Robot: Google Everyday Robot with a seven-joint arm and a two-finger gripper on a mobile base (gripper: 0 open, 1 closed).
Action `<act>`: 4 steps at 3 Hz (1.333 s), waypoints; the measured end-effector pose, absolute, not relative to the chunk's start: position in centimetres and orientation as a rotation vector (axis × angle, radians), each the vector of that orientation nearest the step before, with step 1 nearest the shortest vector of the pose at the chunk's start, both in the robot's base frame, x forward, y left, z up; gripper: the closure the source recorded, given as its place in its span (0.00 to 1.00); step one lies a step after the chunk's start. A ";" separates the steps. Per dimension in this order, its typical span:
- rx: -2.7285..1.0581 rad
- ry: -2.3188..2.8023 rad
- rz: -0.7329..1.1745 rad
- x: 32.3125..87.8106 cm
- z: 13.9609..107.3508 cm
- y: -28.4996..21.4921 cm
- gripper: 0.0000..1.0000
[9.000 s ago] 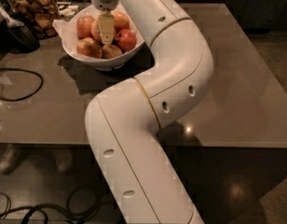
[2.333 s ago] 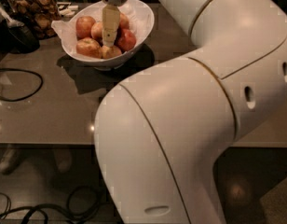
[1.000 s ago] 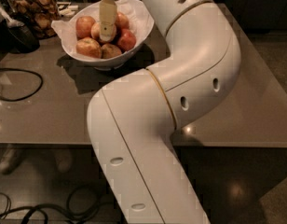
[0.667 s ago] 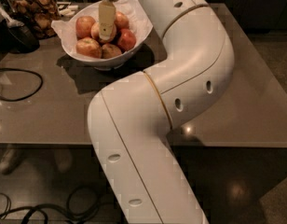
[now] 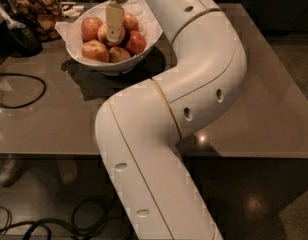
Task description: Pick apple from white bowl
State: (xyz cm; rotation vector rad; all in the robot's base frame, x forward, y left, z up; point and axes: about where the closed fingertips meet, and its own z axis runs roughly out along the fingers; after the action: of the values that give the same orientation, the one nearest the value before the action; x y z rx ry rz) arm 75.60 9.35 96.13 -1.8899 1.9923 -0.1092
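The white bowl (image 5: 144,46) stands at the table's far left, lined with crumpled white paper and holding several apples. My gripper (image 5: 114,23) hangs at a tilt over the middle of the bowl from the arm's wrist at the top edge. A pale orange apple (image 5: 102,33) sits directly behind its lower end and is partly hidden by it; whether the two touch cannot be told. A deep red apple (image 5: 136,42) lies to the right, and other orange apples (image 5: 95,50) lie in front.
A glass jar of brown snacks (image 5: 36,11) stands left of the bowl beside a dark object (image 5: 16,36). A black cable (image 5: 24,86) loops on the table's left side. My white arm (image 5: 194,84) bends across the table's middle, and more cables lie on the floor.
The gripper has risen a little inside the bowl compared with the earliest frames. The arm's elbow swung back from the camera and has held nearly still over the last second.
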 end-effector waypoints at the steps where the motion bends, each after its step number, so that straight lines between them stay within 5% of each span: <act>1: -1.891 2.001 -0.119 75.8 95.8 9.3 0.22; 4: -1.920 2.013 -0.111 76.1 94.1 10.1 0.34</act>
State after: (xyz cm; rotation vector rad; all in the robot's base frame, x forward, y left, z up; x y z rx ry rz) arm 76.09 10.13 94.13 -1.9196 2.0133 -0.1109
